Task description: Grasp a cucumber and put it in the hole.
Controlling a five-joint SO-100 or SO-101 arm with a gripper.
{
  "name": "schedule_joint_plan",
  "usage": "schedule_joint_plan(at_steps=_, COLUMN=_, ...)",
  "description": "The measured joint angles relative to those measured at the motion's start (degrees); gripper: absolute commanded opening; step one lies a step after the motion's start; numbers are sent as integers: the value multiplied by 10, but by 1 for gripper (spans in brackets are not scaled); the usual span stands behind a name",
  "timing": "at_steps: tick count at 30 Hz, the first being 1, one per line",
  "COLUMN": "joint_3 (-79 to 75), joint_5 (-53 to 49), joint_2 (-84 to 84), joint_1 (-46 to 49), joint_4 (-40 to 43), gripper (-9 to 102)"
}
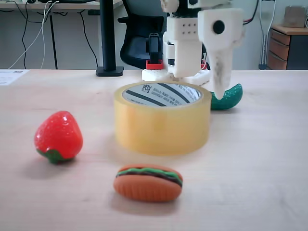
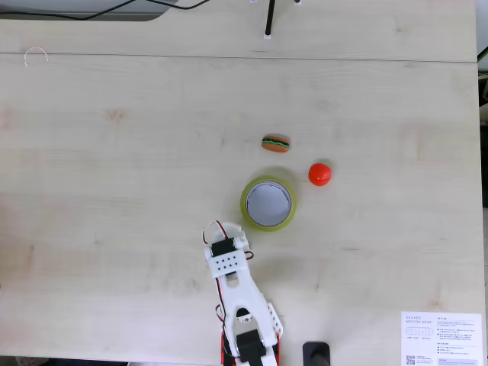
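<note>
In a fixed view from desk level, the yellowish tape roll stands flat on the light wooden desk, its hole facing up and ringed by a white core with black stripes. Behind the roll on the right, the dark green cucumber lies on the desk, partly hidden by a white finger. The gripper hangs down over that spot, with one long white finger ending just in front of the cucumber. The fingers are partly open, but I cannot tell whether they touch the cucumber. A red strawberry sits to the left of the roll, and a toy burger lies in front of it.

In a fixed view from above, the white arm reaches up from the bottom edge and ends just beside the roll's lower left rim. The hole shows a pale floor. The burger lies above the roll, the strawberry to its upper right. A printed sheet lies at the bottom right corner.
</note>
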Motion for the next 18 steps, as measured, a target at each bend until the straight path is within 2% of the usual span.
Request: schedule_joint_plan(at_steps=18, joint_3=0, joint_5=0, joint_2=-62, joint_1=0, joint_4=-13, gripper=18)
